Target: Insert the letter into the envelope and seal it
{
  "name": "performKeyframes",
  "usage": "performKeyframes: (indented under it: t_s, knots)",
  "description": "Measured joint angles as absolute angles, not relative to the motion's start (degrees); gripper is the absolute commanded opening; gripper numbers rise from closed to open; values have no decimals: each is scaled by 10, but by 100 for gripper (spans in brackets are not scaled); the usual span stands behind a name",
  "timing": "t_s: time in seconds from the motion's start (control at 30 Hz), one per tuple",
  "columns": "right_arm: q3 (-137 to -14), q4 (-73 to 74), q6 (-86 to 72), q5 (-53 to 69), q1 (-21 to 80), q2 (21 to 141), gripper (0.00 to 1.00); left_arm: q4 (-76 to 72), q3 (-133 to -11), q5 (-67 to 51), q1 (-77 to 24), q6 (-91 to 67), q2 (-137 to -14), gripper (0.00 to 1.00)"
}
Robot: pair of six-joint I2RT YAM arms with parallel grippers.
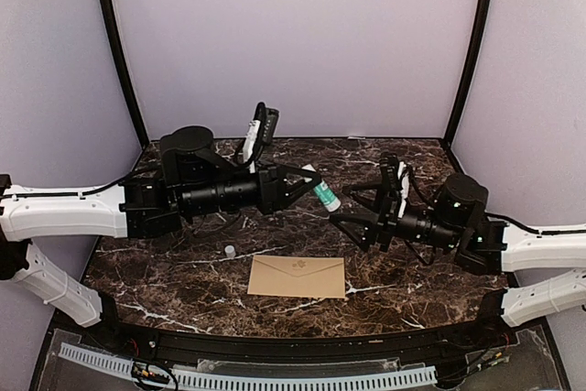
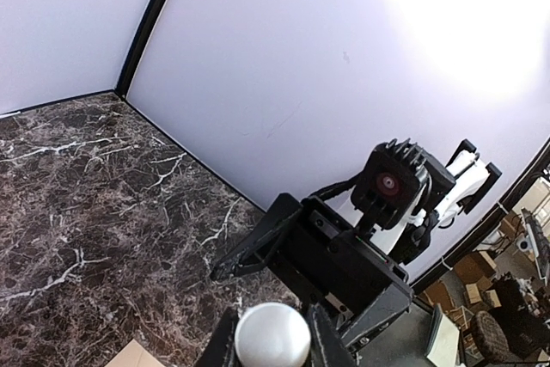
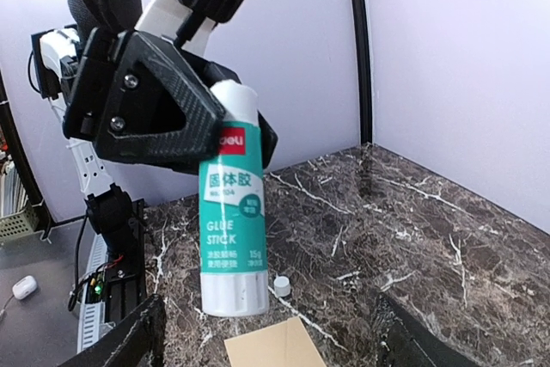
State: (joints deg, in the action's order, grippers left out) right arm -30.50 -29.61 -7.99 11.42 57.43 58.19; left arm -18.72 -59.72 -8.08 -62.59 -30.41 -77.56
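Two claws, overhead: my left claw (image 1: 309,185) clamps the glue stick (image 1: 322,194); right claw (image 1: 341,203) gapes wide, empty, facing it.
Overhead, envelope (image 1: 298,276): flat on the worktop (image 1: 174,272), flap down; letter unseen, so I judge it inside.
Left wrist: stick's white end sits between my fingers (image 2: 331,341).
Right wrist: cap (image 3: 281,284) lies off, near envelope; gluing and sealing are left, I judge.

Only a corner of the envelope (image 3: 273,345) clears the bottom edge of the right wrist view, and from overhead it cannot be told whether its flap is stuck down. The top of the glue stick (image 3: 232,238) sticks out past the left tool's fingers; the left wrist view crops it to a blurred white end. A white piece (image 1: 229,251) on the surface (image 1: 412,281) is the glue stick's cap.
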Motion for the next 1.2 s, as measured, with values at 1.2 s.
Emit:
performKeyframes:
  t_s: [1.2]
  knots:
    - [-289,-513,-50,163,601,630,61,-363,-567,-184,-619,-395,-796,3]
